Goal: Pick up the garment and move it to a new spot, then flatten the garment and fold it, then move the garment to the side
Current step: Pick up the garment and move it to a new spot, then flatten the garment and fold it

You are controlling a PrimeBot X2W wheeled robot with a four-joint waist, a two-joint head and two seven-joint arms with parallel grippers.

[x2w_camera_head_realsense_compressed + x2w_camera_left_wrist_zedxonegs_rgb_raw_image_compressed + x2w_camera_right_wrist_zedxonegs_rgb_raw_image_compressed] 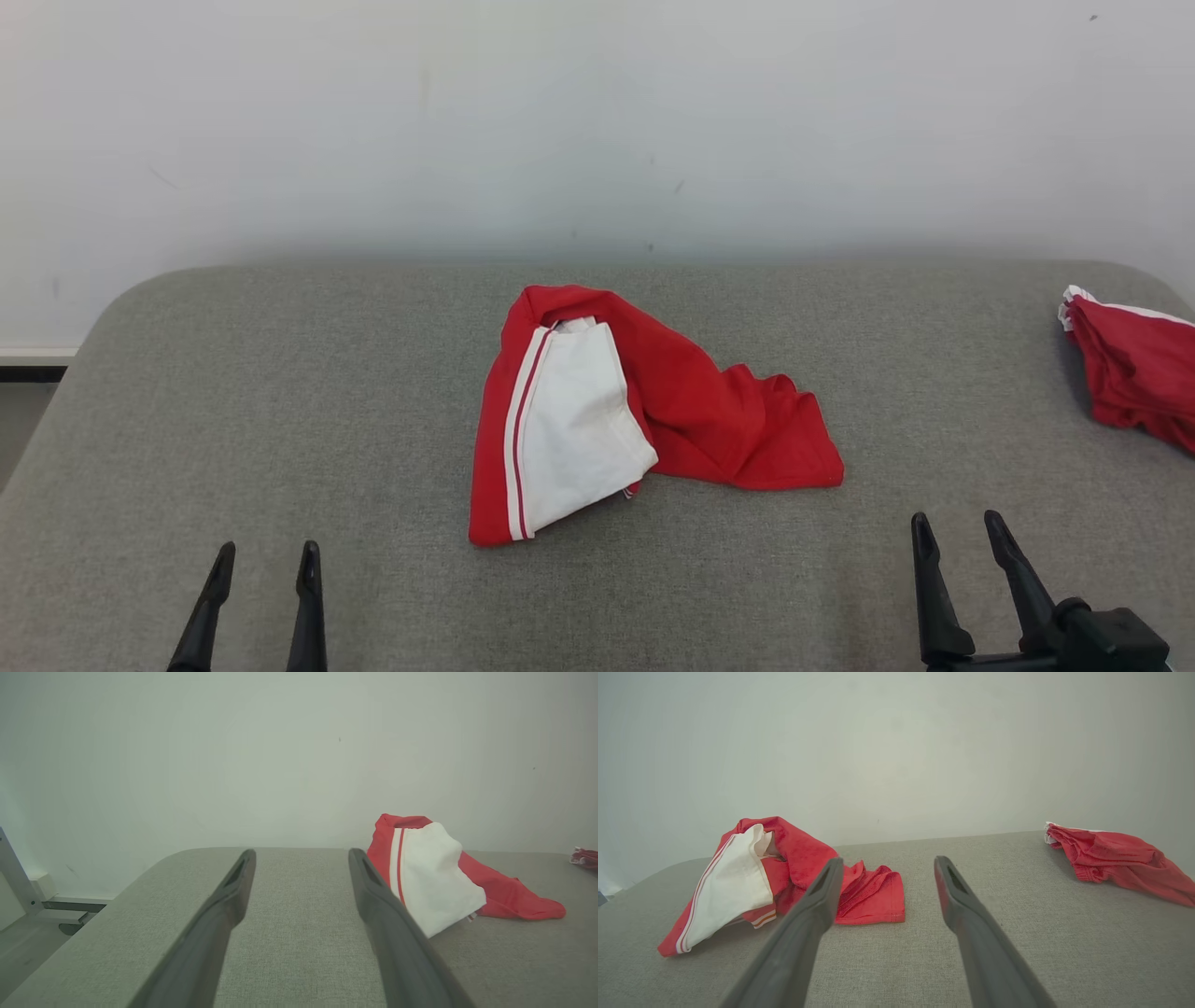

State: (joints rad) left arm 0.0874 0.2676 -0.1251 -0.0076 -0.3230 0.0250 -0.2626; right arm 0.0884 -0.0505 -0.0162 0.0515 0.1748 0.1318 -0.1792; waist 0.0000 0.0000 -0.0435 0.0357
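Garment point(644, 411), red with a white panel and striped edge, lies crumpled at mid-table point(280, 420); small tag point(631, 489) at its hem, too small to read. Second red cloth point(1134, 373) bunched at table's right edge. Left gripper point(267, 553) and right gripper point(957, 521) over table's near edge, fingers spread wide, holding nothing.

Red garment point(719, 420) with a white panel edged in white and red stripes. Lies crumpled, not flattened, bunched into a raised hump at the far end, white panel draped down the near side, red cloth trailing flat to the right. Sits forward and right of the left end effector point(266, 553), forward and left of the right end effector point(957, 523), touching neither.
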